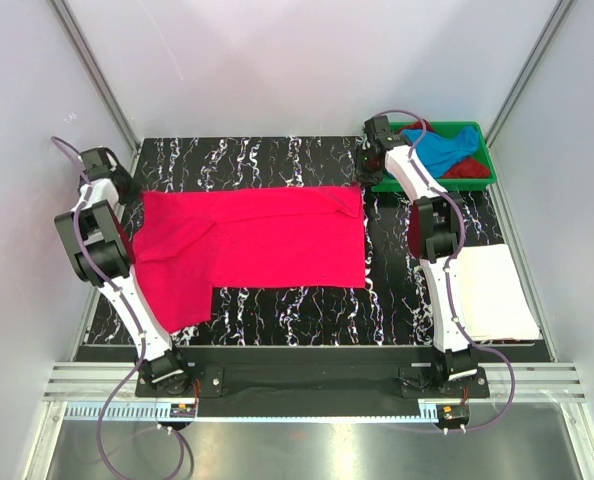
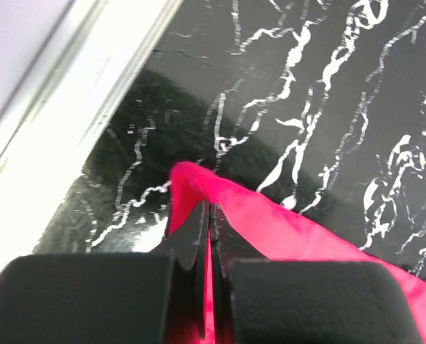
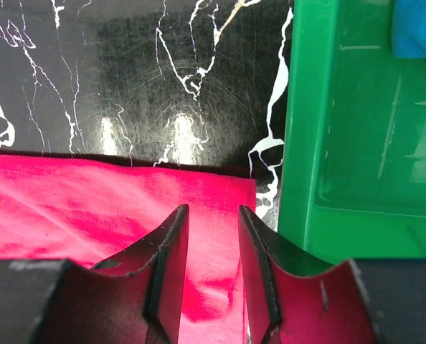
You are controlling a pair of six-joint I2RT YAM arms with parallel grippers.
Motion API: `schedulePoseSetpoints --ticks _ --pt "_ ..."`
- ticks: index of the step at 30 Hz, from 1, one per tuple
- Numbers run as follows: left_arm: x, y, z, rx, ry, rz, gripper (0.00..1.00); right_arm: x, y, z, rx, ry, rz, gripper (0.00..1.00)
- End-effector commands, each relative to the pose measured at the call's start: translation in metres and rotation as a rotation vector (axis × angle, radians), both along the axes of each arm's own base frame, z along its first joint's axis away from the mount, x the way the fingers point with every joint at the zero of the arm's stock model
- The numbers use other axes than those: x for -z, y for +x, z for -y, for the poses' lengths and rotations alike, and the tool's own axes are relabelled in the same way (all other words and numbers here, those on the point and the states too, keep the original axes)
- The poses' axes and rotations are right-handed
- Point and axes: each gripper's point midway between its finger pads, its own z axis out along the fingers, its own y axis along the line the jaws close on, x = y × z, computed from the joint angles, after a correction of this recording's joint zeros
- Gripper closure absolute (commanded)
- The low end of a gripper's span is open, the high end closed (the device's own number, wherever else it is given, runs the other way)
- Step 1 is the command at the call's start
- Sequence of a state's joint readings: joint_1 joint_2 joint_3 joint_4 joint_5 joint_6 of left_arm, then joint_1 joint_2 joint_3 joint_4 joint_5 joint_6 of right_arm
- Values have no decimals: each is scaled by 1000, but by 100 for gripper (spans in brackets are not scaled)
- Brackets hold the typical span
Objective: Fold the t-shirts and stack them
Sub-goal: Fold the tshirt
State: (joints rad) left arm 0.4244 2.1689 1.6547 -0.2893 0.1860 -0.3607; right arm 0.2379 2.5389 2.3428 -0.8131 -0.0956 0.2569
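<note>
Nearest the arm bases, on the right, a white t-shirt (image 1: pixel 497 290) lay folded flat on the black marbled table (image 1: pixel 277 300), just beside the right arm's lower link. The hot pink t-shirt (image 1: pixel 267 240) lay spread across the middle of the table, long side running left to right, with one flap hanging toward the near left by the left arm.

The left gripper (image 2: pixel 208 209) was at the pink shirt's far left corner. Its fingers were pressed together, pinching a fold of pink cloth that was lifted into a small ridge off the table, close to the metal side rail.

The right gripper (image 3: pixel 213 222) was at the pink shirt's far right corner. Its jaws stood narrowly apart and the cloth lay flat under the gap. Nothing was clamped, as far as the wrist view showed.

Farthest, at the back right, sat the green tray (image 1: pixel 477 183), just beside that corner. In it a sky blue t-shirt (image 1: pixel 447 150) lay bunched over a dark red t-shirt (image 1: pixel 469 168). Both were crumpled, not folded.
</note>
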Motion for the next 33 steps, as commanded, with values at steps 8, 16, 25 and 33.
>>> schedulePoseSetpoints --ticks 8,16,25,33 --pt "-37 7 -46 -107 96 87 100 2 2 -10 -18 -16 11 60" --pt "-32 9 -46 -93 65 95 100 11 8 -22 -10 29 16 59" --pt "-20 2 -39 -85 36 82 100 12 24 -19 19 14 69 62" --pt "-22 6 -38 -74 37 86 100 8 27 -19 18 9 89 68"
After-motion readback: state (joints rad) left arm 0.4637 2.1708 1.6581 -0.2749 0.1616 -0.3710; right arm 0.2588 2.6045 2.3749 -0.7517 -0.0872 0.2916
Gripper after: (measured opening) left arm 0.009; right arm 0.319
